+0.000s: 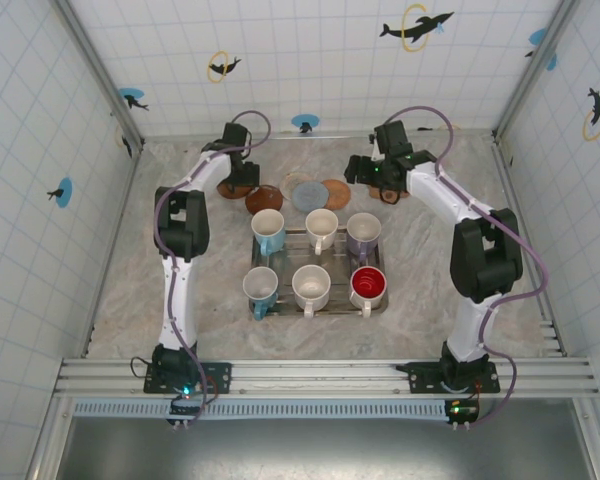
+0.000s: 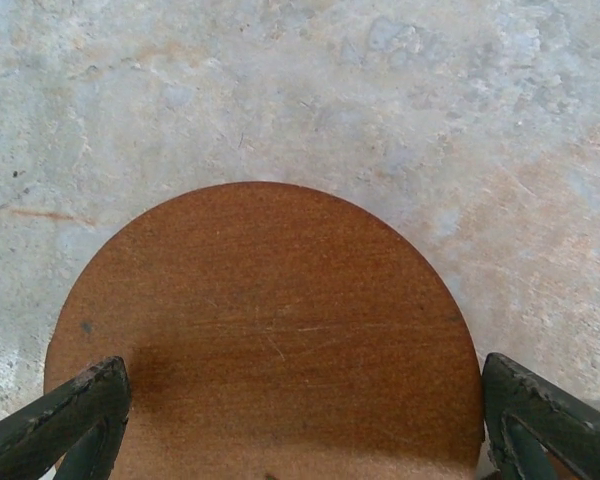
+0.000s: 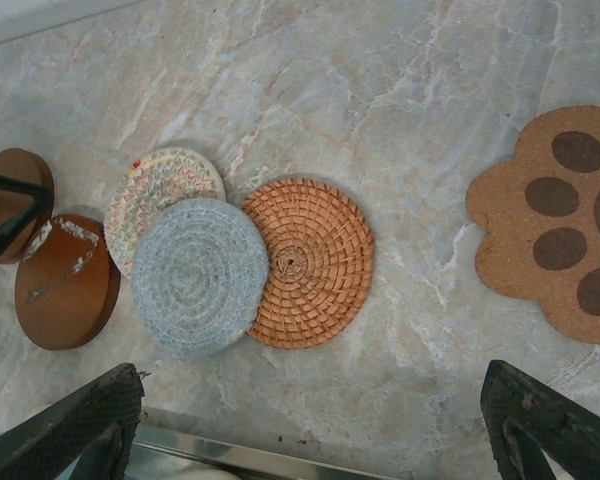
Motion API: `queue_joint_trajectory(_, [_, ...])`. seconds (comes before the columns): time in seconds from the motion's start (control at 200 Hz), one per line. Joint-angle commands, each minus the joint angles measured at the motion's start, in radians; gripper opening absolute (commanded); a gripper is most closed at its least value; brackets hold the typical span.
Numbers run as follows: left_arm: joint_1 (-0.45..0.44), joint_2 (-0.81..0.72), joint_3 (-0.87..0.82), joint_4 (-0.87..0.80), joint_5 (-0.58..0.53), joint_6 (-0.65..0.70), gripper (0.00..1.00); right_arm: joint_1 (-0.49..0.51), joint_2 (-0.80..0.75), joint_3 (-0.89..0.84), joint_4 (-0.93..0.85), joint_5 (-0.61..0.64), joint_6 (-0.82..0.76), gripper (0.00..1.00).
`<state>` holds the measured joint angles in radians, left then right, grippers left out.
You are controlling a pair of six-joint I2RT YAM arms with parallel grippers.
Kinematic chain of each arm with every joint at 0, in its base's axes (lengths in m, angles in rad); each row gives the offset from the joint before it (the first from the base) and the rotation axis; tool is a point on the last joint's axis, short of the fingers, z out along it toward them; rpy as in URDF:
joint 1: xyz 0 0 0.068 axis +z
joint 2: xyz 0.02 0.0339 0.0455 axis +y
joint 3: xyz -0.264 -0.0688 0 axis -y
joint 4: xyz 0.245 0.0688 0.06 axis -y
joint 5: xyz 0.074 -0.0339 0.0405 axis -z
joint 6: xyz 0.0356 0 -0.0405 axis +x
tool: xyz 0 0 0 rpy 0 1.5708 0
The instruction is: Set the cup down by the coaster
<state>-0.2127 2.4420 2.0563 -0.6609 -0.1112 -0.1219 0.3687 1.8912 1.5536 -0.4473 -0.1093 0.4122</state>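
Note:
Several cups stand in a metal tray (image 1: 285, 262), among them a white cup with a blue handle (image 1: 268, 228), a plain white cup (image 1: 321, 226) and a red-lined cup (image 1: 368, 286). Behind the tray lie several coasters. My left gripper (image 1: 242, 182) is open, low over a round wooden coaster (image 2: 270, 320) that lies between its fingers (image 2: 75, 415). My right gripper (image 1: 380, 186) is also open and holds nothing. It hangs above bare table between an orange woven coaster (image 3: 310, 262) and a cork paw-shaped coaster (image 3: 560, 220).
A second wooden coaster (image 3: 67, 283), a multicoloured woven one (image 3: 155, 185) and a blue-grey one (image 3: 200, 275) overlap in a row. The tray's rim (image 3: 250, 455) lies just below the right gripper. Tiled walls (image 1: 310, 60) close in the table.

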Motion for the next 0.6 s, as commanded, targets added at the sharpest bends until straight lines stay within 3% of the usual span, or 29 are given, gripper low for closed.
queue_joint_trajectory(0.0, [0.010,-0.040,0.059,-0.075,0.049,-0.027,0.90,0.017,-0.019,0.079,-0.009,-0.020,0.003,0.89])
queue_joint_trajectory(0.22, [0.010,-0.190,0.026,-0.045,0.078,-0.023,0.90,0.066,0.034,0.206,-0.074,-0.047,-0.023,0.87])
queue_joint_trajectory(0.39, [0.010,-0.408,-0.266,0.112,0.167,-0.027,0.88,0.107,0.118,0.313,-0.115,-0.136,-0.027,0.80])
queue_joint_trajectory(0.596, [0.012,-0.595,-0.585,0.300,0.340,-0.126,0.86,0.146,0.266,0.478,-0.204,-0.205,-0.035,0.65])
